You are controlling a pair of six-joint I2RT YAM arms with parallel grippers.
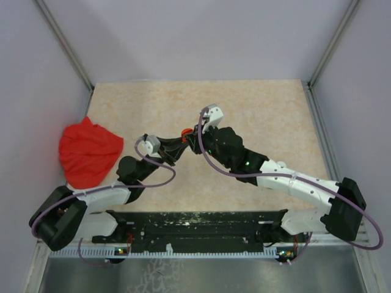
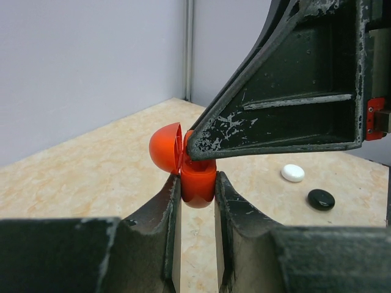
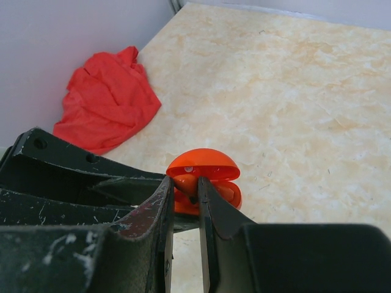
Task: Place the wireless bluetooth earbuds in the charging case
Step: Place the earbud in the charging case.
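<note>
Beige marbled table (image 1: 256, 116) bears a crumpled red cloth (image 1: 88, 151) at its left. At mid-table the left gripper (image 2: 197, 183) clamps a round orange plastic charging case (image 2: 165, 146) with its lid open. The right gripper (image 3: 185, 184) is at its mouth, fingers nearly together; they grip something orange. Only the left wrist view shows a white oval piece (image 2: 293, 173) and a black oval piece (image 2: 321, 198).

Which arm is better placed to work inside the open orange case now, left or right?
Right. The left pincer is clamped on the orange case, steadying it with its lid open. The right pincer sits at the case's open mouth, closed on a small orange piece, so it can probably press in.
</note>
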